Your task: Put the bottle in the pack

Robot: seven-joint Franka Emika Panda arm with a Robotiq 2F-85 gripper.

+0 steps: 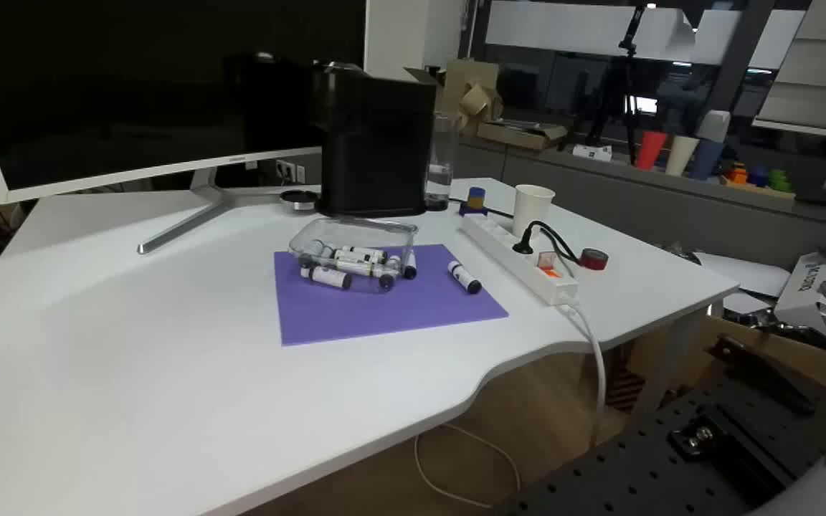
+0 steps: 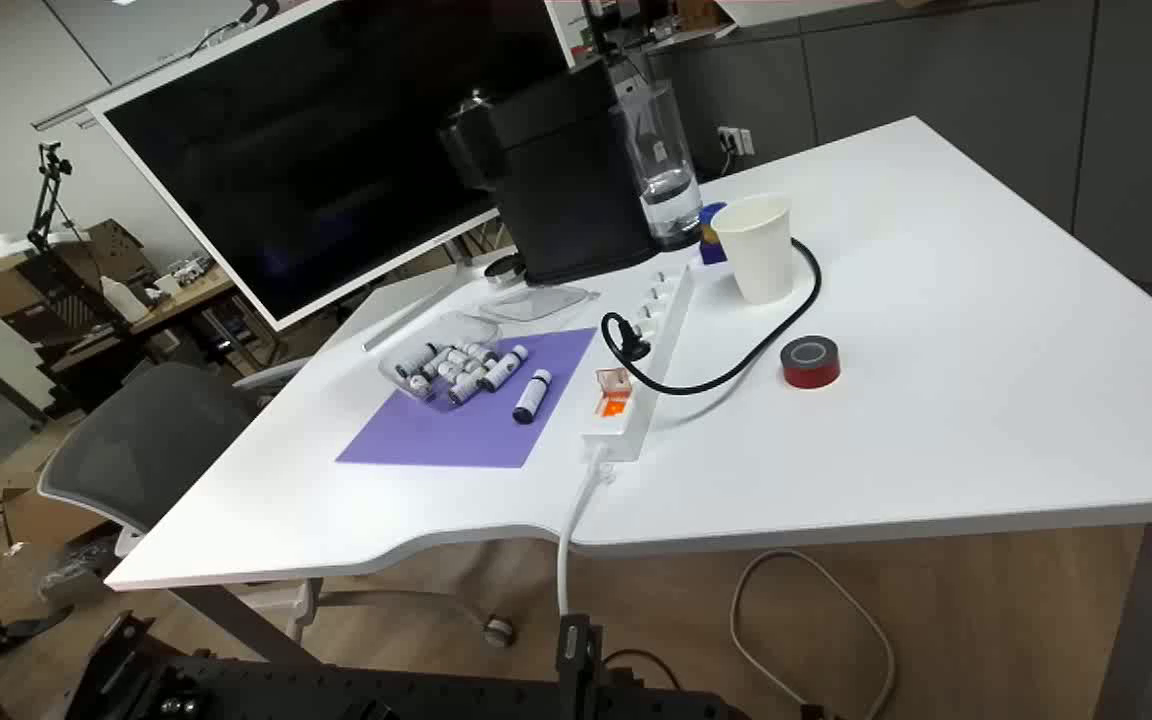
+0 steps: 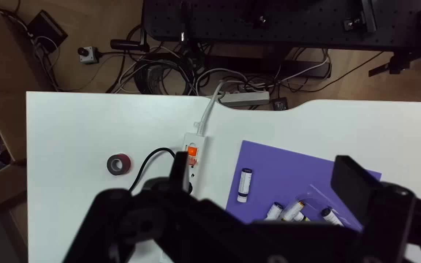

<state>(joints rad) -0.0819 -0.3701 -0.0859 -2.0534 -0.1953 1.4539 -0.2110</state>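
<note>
Far left in an exterior view: dark monitor (image 1: 148,86) on a metal stand (image 1: 187,223). Then a purple mat (image 1: 370,319) on the white table (image 1: 140,344). Toward its back, the clear plastic pack (image 1: 366,284), a jumble of small bottles (image 1: 327,278) inside; one at its right edge, can't tell if in or out. Tall black machine (image 1: 377,143) stands behind. Next, the bottle (image 1: 464,277): on its side on the mat, right of the pack and apart from it, dark end toward the camera. Further right: white power strip (image 1: 506,254), paper cup (image 1: 531,206) just beside it, red tape roll (image 1: 594,259). Wrist view: claw (image 3: 262,173) spread, fingers (image 3: 353,184) well apart, high above the table; bottle shows between them, lower down.
</note>
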